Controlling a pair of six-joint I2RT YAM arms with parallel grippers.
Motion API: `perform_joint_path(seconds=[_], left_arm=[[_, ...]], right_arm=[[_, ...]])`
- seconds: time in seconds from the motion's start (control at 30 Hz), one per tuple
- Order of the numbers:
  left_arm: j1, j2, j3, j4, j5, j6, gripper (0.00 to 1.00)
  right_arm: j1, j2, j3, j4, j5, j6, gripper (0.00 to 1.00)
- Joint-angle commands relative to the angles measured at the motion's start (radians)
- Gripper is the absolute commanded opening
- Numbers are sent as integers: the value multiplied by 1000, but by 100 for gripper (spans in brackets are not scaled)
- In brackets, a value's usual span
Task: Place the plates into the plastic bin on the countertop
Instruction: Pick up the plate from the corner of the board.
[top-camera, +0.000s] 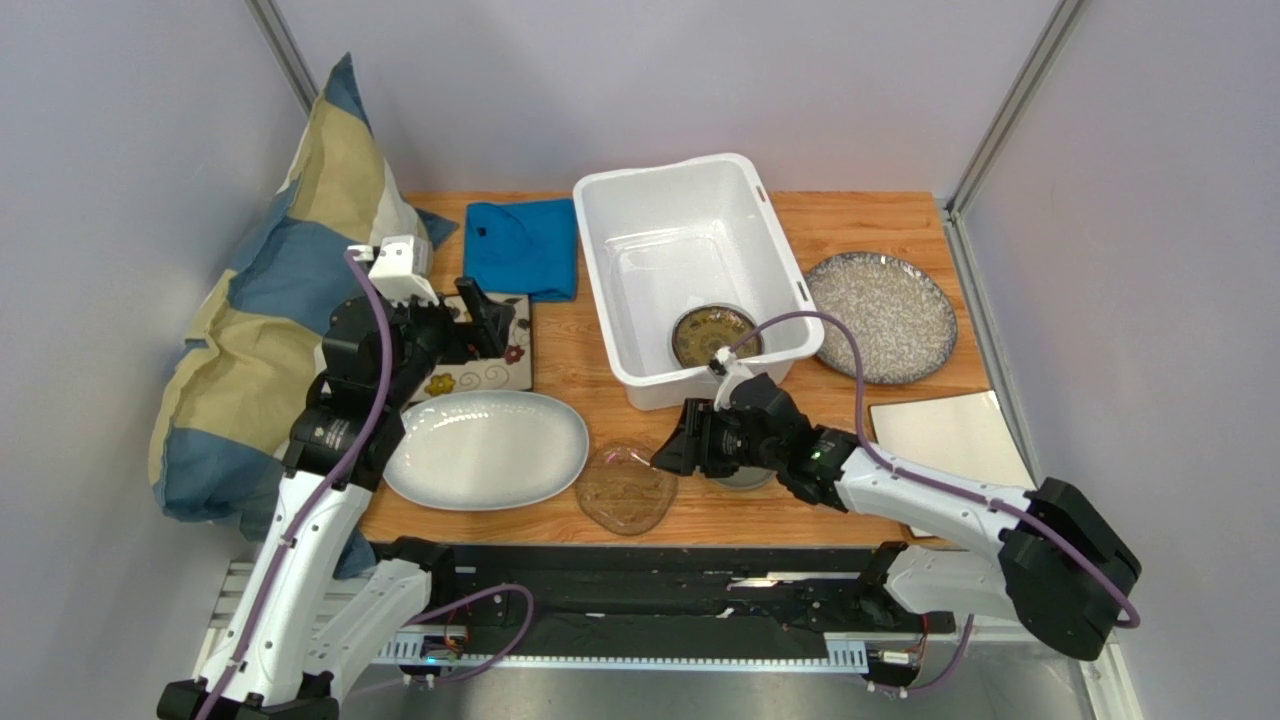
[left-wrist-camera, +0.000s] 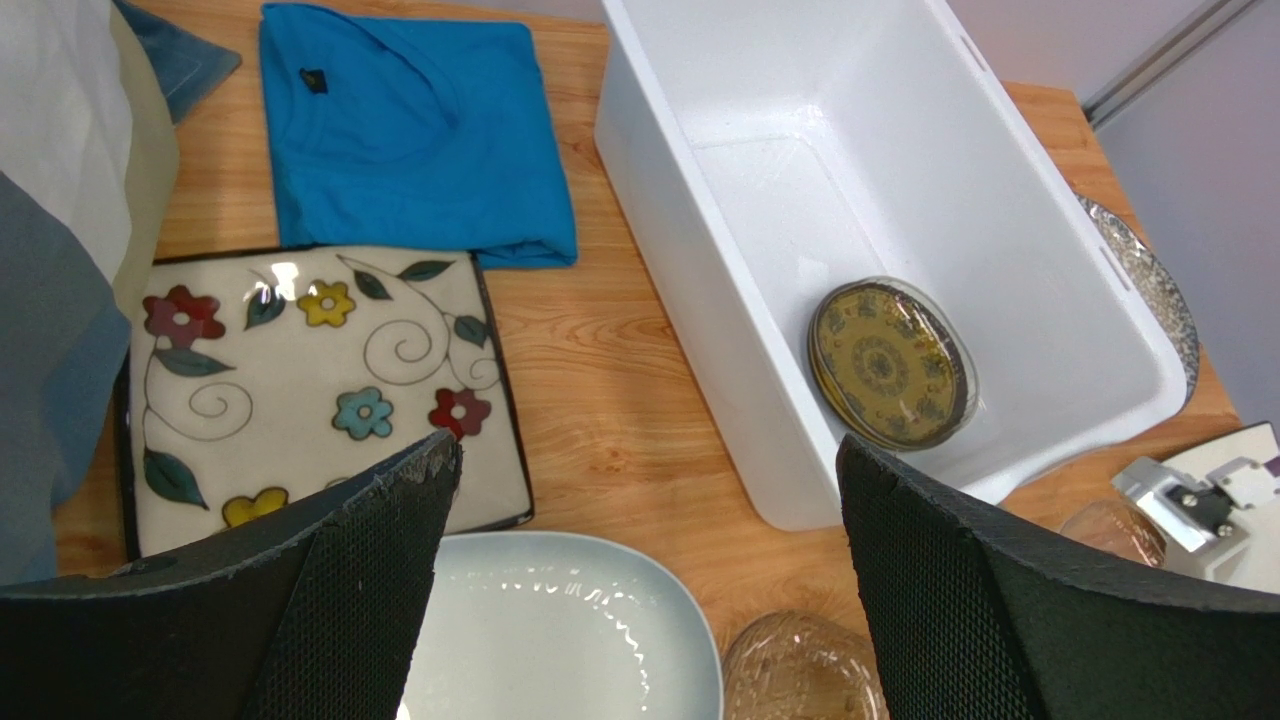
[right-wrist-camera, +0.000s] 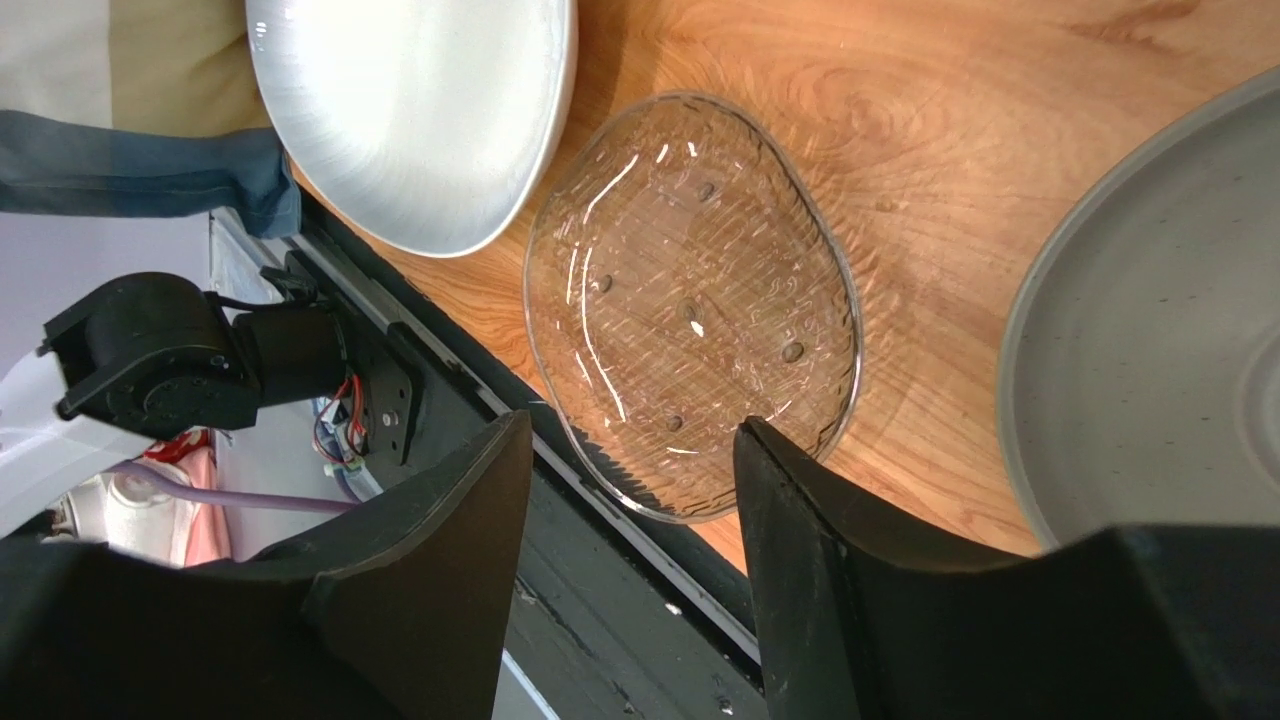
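Note:
The white plastic bin (top-camera: 631, 195) stands at the back middle of the countertop (top-camera: 571, 353) with a small dark yellow-patterned plate (top-camera: 714, 333) inside. My left gripper (top-camera: 481, 312) is open and empty above the floral square plate (left-wrist-camera: 323, 383), near the white oval platter (left-wrist-camera: 556, 630). My right gripper (right-wrist-camera: 631, 425) is open and empty, its jaws above the right edge of the clear glass plate (right-wrist-camera: 691, 300). A small grey plate (right-wrist-camera: 1157, 315) lies beside it. The grey-speckled round plate (top-camera: 882, 315) and the white square plate (top-camera: 950, 435) lie at the right.
A folded blue cloth (top-camera: 522, 248) lies left of the bin. A blue and yellow pillow (top-camera: 286, 300) leans at the table's left edge. The glass plate lies near the front edge, just short of the black rail (right-wrist-camera: 631, 600). Grey walls close in both sides.

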Motion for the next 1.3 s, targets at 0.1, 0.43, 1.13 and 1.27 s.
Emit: perform_joint_path(seconds=[0.1,0.43,1.13,1.27], left_arm=[[-2,-9,2,24,-7,2,99],[-2,-13,2,26,2,1,99],[-2,-16,2,24,2,-1,99],[-2,-18,2,24,-5,1,99]], right_arm=[[20,68,-77,142,63,66,55],[40,146,-116,173,83,85,55],[104,304,-81,199,198,120,16],[106,278,-67,130,244,118,2]])
